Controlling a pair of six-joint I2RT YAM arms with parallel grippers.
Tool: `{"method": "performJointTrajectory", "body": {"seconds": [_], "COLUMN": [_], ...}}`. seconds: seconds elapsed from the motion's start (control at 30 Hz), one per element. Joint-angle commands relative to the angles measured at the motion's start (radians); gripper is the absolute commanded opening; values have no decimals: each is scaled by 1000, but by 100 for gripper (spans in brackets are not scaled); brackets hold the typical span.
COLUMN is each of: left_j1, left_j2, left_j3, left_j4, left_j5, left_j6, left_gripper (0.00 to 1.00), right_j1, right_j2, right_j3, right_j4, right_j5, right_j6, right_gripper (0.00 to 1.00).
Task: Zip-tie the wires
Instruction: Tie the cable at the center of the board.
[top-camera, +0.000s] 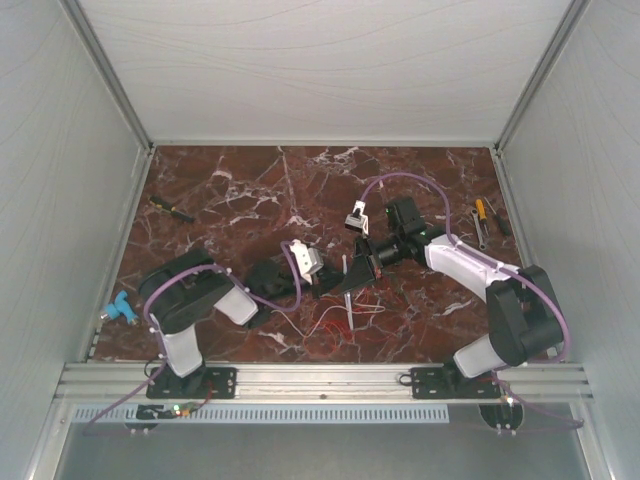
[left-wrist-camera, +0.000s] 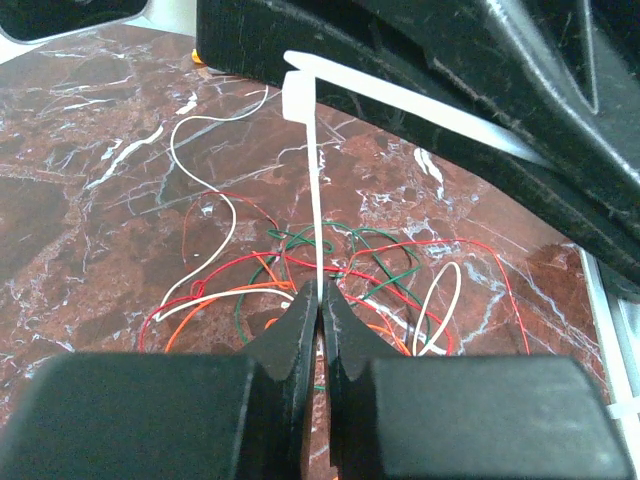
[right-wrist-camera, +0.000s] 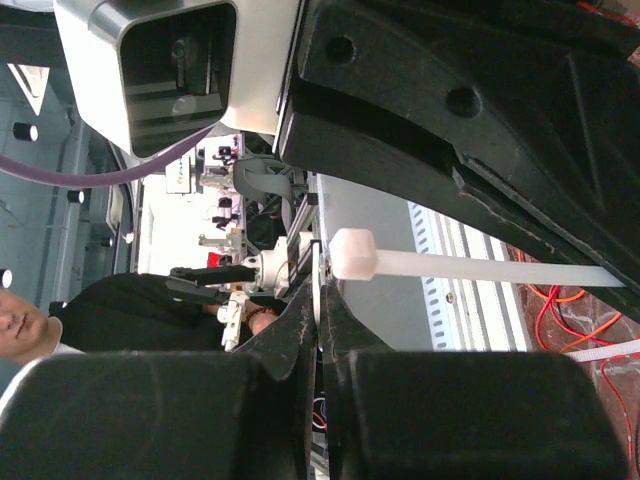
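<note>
While the left gripper (left-wrist-camera: 320, 300) and right gripper (right-wrist-camera: 320, 305) sat nose to nose over the middle of the counter (top-camera: 220, 190), a bit toward its near edge, the zip tie (left-wrist-camera: 400, 103) was strung between them in the air. Left fingers were pressed together, pinching a thin edge-on run of the tie that rose straight to the head (left-wrist-camera: 298, 97). Right fingers were also pressed together with a pale sliver between the tips, so I judged they were pinching the tie too. The tail looked to be through the head, but the frames didn't settle that. The wires (left-wrist-camera: 250, 290) lay loose on the counter under the tie, close to the near edge at mid-width, with red, orange, white and green strands sprawled wide.

Risks, as judged:
- **Empty loop:** The main risk was the loop closing on nothing or on only a few strands. The wires were spread flat, and it couldn't be told whether the strap passed around any of them.
- **Slip:** The tail could slide out of the left pinch, since the grip was at the very fingertips on a narrow smooth strip.
- **Jam:** A pull out of line with the head could twist or kink the strap.
- **Collision:** The two grippers were nearly touching, so a small misjudged move could knock them together and drop the tie.
</note>
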Motion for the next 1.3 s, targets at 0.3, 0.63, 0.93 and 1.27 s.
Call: {"method": "performJointTrajectory", "body": {"seconds": [0.3,0.63,0.93,1.27], "left_j1": [-6,-5,-7,-17], "left_j2": [-35,-31,-41,-42], "left_j3": [8,10,0,-4], "left_j4": [97,97,97,97], "left_j5": [19,20,27,25], "left_j6": [38,39,52,73], "left_gripper": [0,0,0,0], "right_j1": [9,11,6,6], "right_j2": [-14,-28,-9,-15], "right_j3": [-22,-33,3,2], "right_j4": [15,22,12,13], "right_j5": [-40,-43,-50,-54], "right_j6": [27,36,30,40], "right_gripper": [0,0,0,0]}}
